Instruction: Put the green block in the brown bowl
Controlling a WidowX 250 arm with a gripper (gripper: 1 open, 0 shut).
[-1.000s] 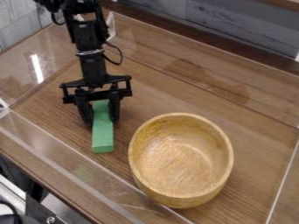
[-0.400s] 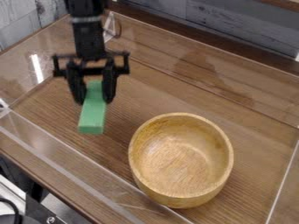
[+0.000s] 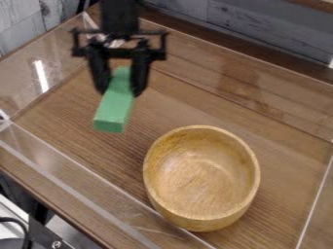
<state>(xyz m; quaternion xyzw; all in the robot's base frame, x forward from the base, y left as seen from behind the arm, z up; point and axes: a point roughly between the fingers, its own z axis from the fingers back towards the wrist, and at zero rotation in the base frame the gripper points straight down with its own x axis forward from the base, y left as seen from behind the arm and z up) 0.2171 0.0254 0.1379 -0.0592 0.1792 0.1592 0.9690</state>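
The gripper [image 3: 119,76] is clamped on the upper end of the green block [image 3: 116,105], which hangs clear above the wooden table [image 3: 247,92], tilted with its lower end toward the near left. The empty brown bowl [image 3: 202,176] sits on the table to the near right, apart from the block.

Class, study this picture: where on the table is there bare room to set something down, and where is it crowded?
Bare wood lies along the table behind the brown bowl, up to the far wall, and at the left beside the clear side panel. The bowl's inside is empty too. The front right is crowded by the bowl; above centre-left, the gripper holds the green block aloft.
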